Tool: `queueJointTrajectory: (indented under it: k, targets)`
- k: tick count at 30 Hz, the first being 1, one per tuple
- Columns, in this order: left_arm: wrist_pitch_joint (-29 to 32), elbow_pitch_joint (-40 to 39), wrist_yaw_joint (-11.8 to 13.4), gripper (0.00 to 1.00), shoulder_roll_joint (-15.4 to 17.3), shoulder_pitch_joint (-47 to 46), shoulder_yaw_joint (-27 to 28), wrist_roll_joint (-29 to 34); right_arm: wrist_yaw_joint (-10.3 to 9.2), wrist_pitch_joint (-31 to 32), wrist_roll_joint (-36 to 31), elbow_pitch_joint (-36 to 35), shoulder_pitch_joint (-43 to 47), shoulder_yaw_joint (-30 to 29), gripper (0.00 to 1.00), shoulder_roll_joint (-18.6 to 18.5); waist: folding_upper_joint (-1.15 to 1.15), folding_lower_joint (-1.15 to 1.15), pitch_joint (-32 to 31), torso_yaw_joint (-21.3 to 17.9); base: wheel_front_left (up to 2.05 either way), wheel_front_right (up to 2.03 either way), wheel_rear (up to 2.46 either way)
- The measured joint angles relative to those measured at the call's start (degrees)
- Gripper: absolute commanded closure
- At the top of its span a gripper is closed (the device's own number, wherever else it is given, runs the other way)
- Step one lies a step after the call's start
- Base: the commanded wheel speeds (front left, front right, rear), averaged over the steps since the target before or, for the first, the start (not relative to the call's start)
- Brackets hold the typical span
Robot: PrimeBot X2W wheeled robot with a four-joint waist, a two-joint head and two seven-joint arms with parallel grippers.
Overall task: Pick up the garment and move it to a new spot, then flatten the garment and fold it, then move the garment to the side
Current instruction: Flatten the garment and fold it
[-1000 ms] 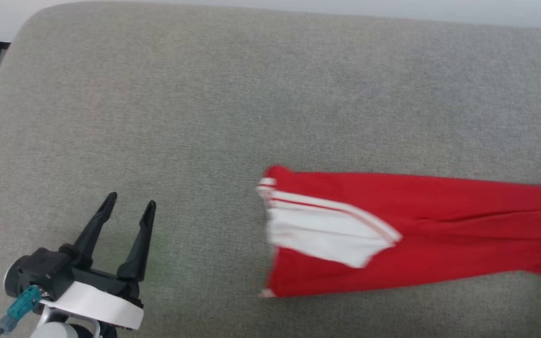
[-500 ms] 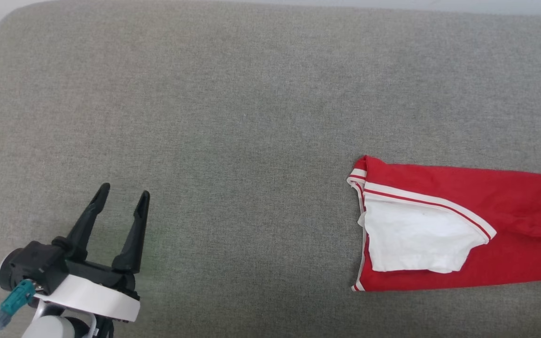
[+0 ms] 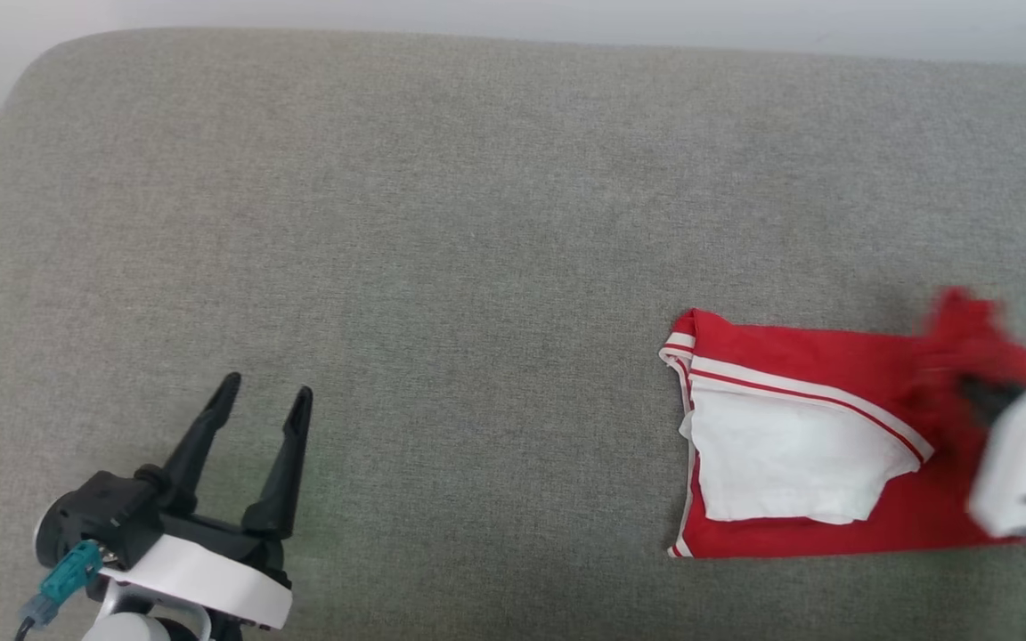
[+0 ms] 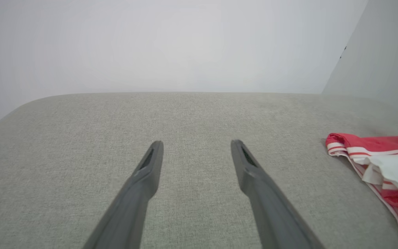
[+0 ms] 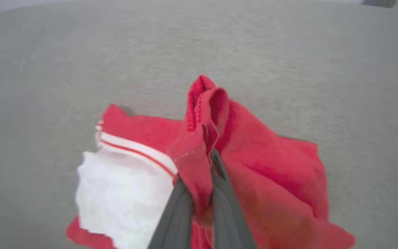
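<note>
Two grippers are in view, and only one is engaged. The right gripper (image 5: 214, 156) is closed tight on a raised fold of the garment (image 3: 798, 356), a red jersey-knit T-shirt with a white short sleeve and red-and-white striped trim. Red cloth is bunched between its fingers, and a stitched edge stands above the rest of the fabric. The left gripper (image 3: 265, 385) is spread wide and holds nothing. It sits over bare surface at the left of the broad grey woven-fabric cushion (image 3: 477, 223).

The garment lies on the right part of the cushion, well short of its far edge. Its long axis runs left to right, with the sleeve end pointing left and lying flat. The pinched end is at the right, under the right arm. That arm is plainly the nearer one, and the left gripper is well apart from the cloth.

Judgement: the step in hand is a fold or carry led from the right end.

Room: open cushion extends left of the sleeve end and toward the far edge. The rounded far-left corner is distant. The cushion's right edge cannot be made out.
</note>
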Motion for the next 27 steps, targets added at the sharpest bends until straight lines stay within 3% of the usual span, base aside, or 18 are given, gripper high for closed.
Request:
queueJointTrajectory:
  k: [7, 11, 19, 20, 21, 22, 23, 27]
  targets:
    - [0.00, 0.94, 0.00, 0.00, -0.57, -0.53, -1.29, -0.76, 0.00, 2.20, 1.65, -0.11, -2.29, 16.50, 1.00, 4.49, 0.00, 0.00, 0.04, 0.92, 0.00, 0.00, 0.00]
    - [0.00, 1.25, 0.00, 0.00, -0.58, -0.94, -1.82, -0.91, -0.01, 1.20, 1.46, 5.22, -5.27, 21.59, 1.00, 5.25, 0.00, 0.00, 0.73, 1.43, 0.00, 0.00, 0.00]
    - [0.00, 2.16, 0.00, 0.00, -0.30, -2.14, -2.22, -1.53, -0.01, -4.37, 1.24, 17.48, -8.01, 25.94, 1.00, 4.36, 0.00, 0.00, 1.15, 2.54, 0.00, 0.00, 0.00]
    - [0.00, 2.30, 0.00, 0.00, -0.23, -2.14, -2.29, -1.57, 0.00, -5.24, 1.26, 18.35, -8.06, 26.39, 0.91, 4.10, 0.00, 0.00, 1.05, 2.58, 0.00, 0.00, 0.00]
    - [0.00, 2.41, 0.00, 0.00, -0.14, -2.14, -2.31, -1.72, 0.00, -6.49, 1.46, 19.11, -8.24, 26.40, 0.61, 4.12, 0.00, 0.00, 0.93, 2.60, 0.00, 0.00, 0.00]
    - [0.00, 2.56, 0.00, 0.00, -0.08, -2.14, -2.25, -1.86, -0.01, -7.67, 1.74, 19.39, -8.31, 26.20, 0.10, 4.13, 0.00, 0.00, 0.74, 2.57, 0.00, 0.00, 0.00]
    - [0.00, 2.69, 0.00, 0.00, -0.01, -2.14, -2.21, -1.86, -0.01, -8.72, 2.00, 19.49, -8.34, 26.05, 0.00, 4.05, 0.00, 0.00, 0.50, 2.51, 0.00, 0.00, 0.00]
    - [0.00, 3.22, 0.00, 0.00, 0.29, -1.37, -1.26, -1.91, 0.00, -12.94, 2.52, 18.74, -8.86, 24.02, 0.00, 3.42, 0.00, 0.00, -0.88, 1.82, 0.00, 0.00, 0.00]
